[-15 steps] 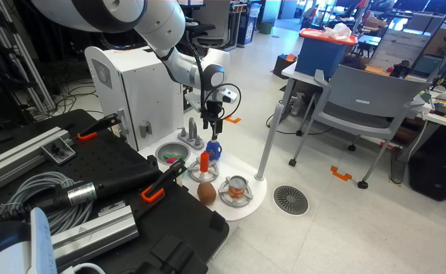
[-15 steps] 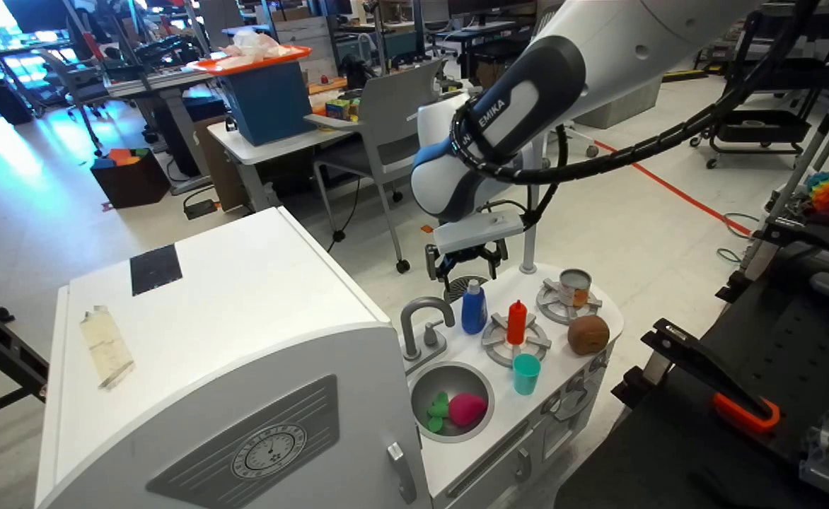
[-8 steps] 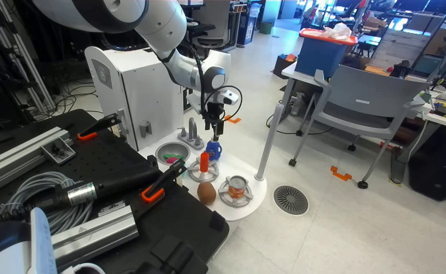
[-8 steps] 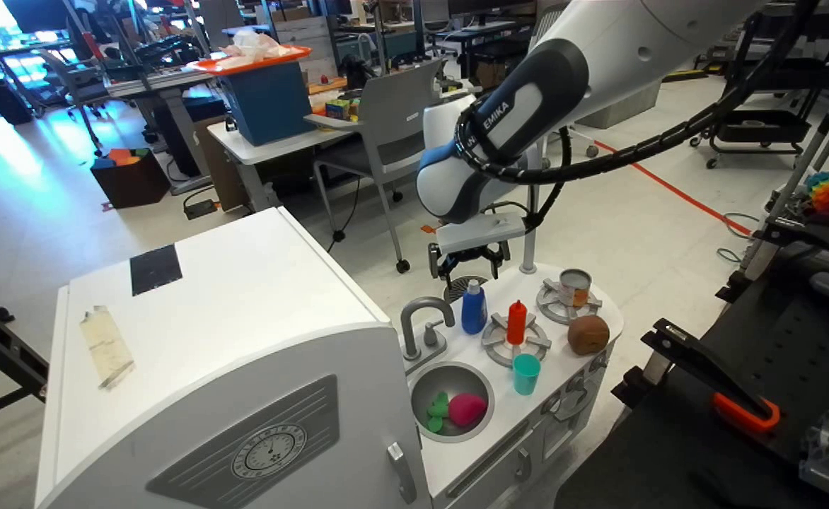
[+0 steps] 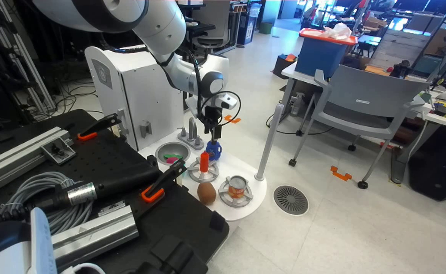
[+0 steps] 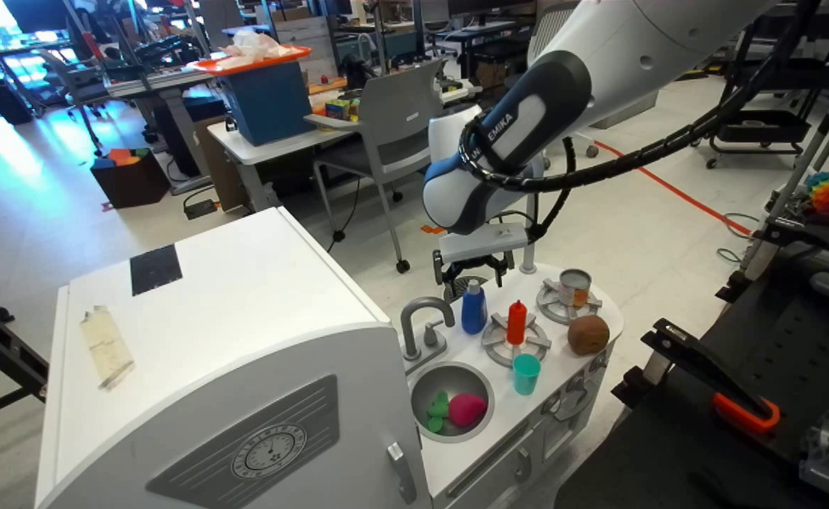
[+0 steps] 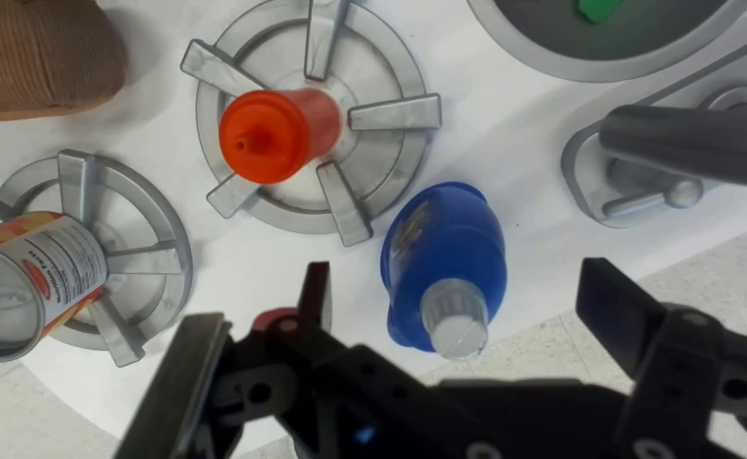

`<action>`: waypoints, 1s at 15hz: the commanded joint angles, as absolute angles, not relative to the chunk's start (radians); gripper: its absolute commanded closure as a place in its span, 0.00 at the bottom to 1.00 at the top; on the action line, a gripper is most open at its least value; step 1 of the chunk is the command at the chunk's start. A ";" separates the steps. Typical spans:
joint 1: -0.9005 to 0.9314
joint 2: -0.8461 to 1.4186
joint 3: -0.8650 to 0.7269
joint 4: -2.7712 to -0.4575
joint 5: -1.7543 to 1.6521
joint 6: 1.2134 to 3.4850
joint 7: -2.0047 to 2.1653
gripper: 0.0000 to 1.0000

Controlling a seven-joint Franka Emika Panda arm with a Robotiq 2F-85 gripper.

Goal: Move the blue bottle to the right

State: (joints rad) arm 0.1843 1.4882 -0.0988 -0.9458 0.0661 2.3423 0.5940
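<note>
Beneath the widely spread, empty pincer [image 7: 457, 287], the blue bottle [image 6: 474, 311] stands upright.

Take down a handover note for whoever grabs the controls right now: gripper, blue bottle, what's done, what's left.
Gripper: open, above the blue bottle, not gripping it.
Blue bottle: upright on the white counter, near the faucet and beside the burner that holds the red bottle.
Done: gripper positioned over the blue bottle.
Left: the grasp and the move to the right. Likely next: lower, close on the bottle, shift it, release. Watch the red bottle; it stands close enough to get knocked.
</note>
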 commanded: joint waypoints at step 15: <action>0.203 1.486 -0.155 -0.909 0.008 2.332 0.726 0.94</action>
